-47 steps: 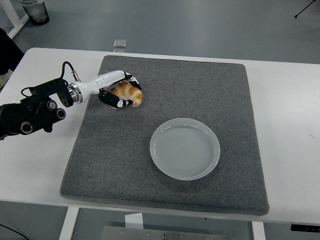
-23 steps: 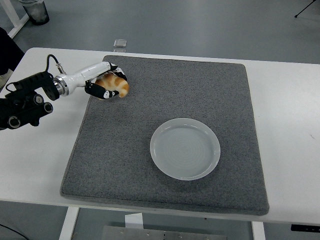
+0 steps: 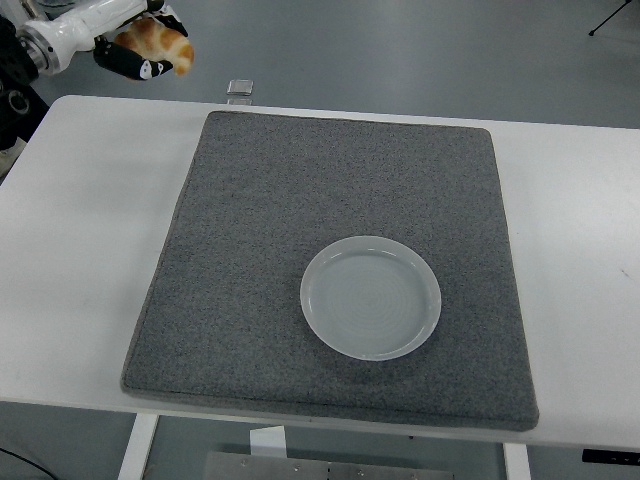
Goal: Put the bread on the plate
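White table (image 3: 90,250) carries a grey felt-like rectangular mat (image 3: 300,200). A round pale grey ceramic plate (image 3: 370,297) sits on the mat's right-centre portion, nothing in it. A small clear object (image 3: 238,87) lies at the table's far edge, just beyond the mat. The left hand (image 3: 140,50), at the upper left corner and raised clear of the table, has its fingers curled around a golden-brown piece of bread (image 3: 155,40). Bread's long axis runs roughly left to right; which end leads cannot be determined. Bread and plate are well apart.
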`<action>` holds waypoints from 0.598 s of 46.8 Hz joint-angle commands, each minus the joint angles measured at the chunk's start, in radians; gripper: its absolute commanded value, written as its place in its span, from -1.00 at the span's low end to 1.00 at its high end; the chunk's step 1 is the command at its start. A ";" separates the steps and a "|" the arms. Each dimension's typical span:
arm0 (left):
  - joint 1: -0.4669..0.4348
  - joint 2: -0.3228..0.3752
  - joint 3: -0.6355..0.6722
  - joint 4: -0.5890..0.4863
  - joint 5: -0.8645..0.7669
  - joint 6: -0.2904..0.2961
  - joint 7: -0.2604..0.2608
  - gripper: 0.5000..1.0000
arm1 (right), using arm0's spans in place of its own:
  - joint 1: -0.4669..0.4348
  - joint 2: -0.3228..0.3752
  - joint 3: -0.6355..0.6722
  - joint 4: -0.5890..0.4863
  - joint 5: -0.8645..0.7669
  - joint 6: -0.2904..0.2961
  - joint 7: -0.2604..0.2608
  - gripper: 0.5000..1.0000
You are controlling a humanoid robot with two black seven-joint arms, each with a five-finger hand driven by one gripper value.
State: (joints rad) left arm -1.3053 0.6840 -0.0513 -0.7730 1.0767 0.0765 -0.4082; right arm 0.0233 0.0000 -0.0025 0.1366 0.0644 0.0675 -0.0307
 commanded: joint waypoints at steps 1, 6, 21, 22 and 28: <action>-0.060 -0.007 0.021 -0.014 -0.001 -0.011 0.002 -1.00 | 0.000 0.000 -0.001 0.000 0.000 0.000 0.000 0.81; -0.127 -0.033 0.045 -0.045 -0.001 -0.021 0.008 -1.00 | 0.000 0.000 -0.001 0.000 0.000 0.000 0.000 0.81; -0.206 -0.109 0.070 -0.326 0.000 -0.009 0.025 -1.00 | 0.000 0.000 0.001 0.000 0.000 0.002 0.000 0.81; -0.206 -0.104 0.070 -0.360 0.000 -0.006 0.031 -1.00 | 0.000 0.000 0.001 0.001 0.000 0.002 0.000 0.81; -0.190 -0.080 0.071 -0.495 0.008 0.023 0.046 -1.00 | 0.000 0.000 0.001 0.002 0.000 0.002 0.000 0.81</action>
State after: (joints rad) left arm -1.5088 0.5980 0.0191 -1.2138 1.0781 0.0801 -0.3650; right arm 0.0229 0.0000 -0.0015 0.1378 0.0645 0.0690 -0.0306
